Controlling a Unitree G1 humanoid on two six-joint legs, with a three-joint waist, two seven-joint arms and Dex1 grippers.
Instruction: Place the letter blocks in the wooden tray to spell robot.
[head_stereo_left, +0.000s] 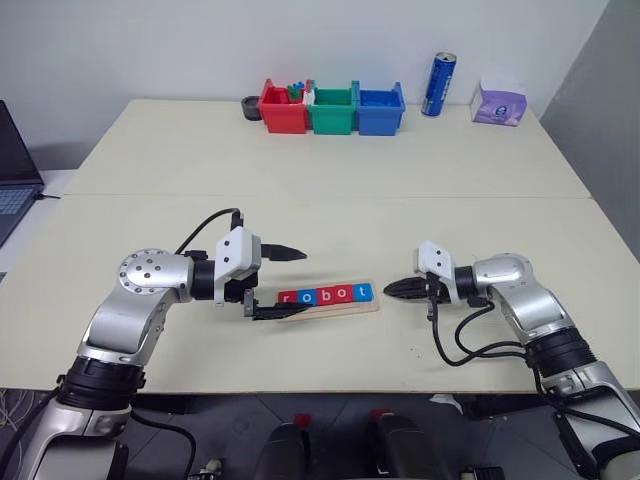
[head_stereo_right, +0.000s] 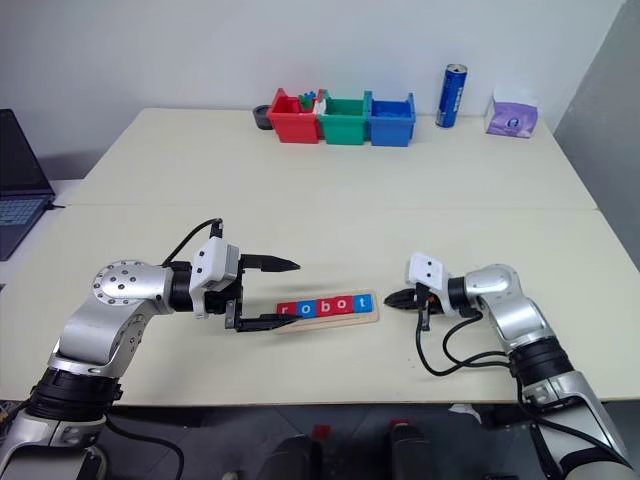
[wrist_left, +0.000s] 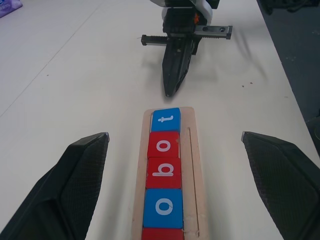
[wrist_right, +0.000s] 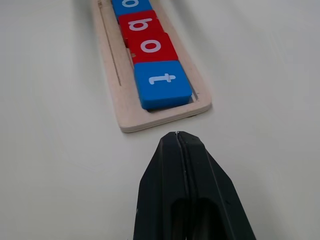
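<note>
pale table against a white wall

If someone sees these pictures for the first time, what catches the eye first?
The red and blue letter blocks spelling "robot" in the wooden tray near the table's front edge. The open left gripper sits at one end, the shut right gripper at the other. Red, green and blue bins stand at the far edge.

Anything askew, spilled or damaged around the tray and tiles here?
Nothing stands out. The five letter blocks sit in a row in the wooden tray, reading robot, and the tray lies flat on the table.
</note>
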